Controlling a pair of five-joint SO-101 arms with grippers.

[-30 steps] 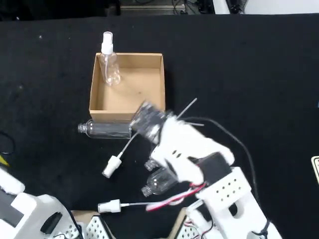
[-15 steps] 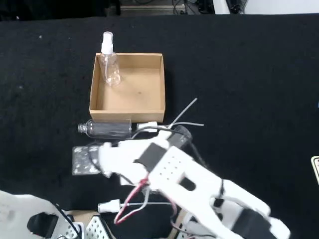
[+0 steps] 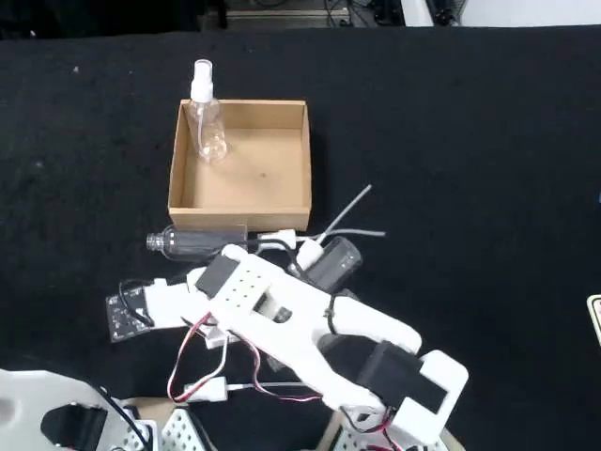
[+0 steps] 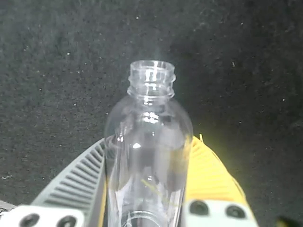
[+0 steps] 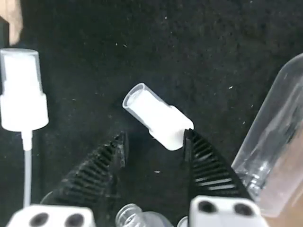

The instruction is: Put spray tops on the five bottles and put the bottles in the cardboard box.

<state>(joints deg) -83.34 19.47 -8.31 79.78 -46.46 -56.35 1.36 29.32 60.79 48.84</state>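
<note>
The left gripper squeezed a clear bottle with no top — the right gripper had its fingers spread wide, a white spray top lying between them.

looks like a robotics lab or hobby test bench: a surface draped in black cloth, a white plastic arm with bare red and white wires looping off it, and loose cables bunched beyond the far edge.
</note>
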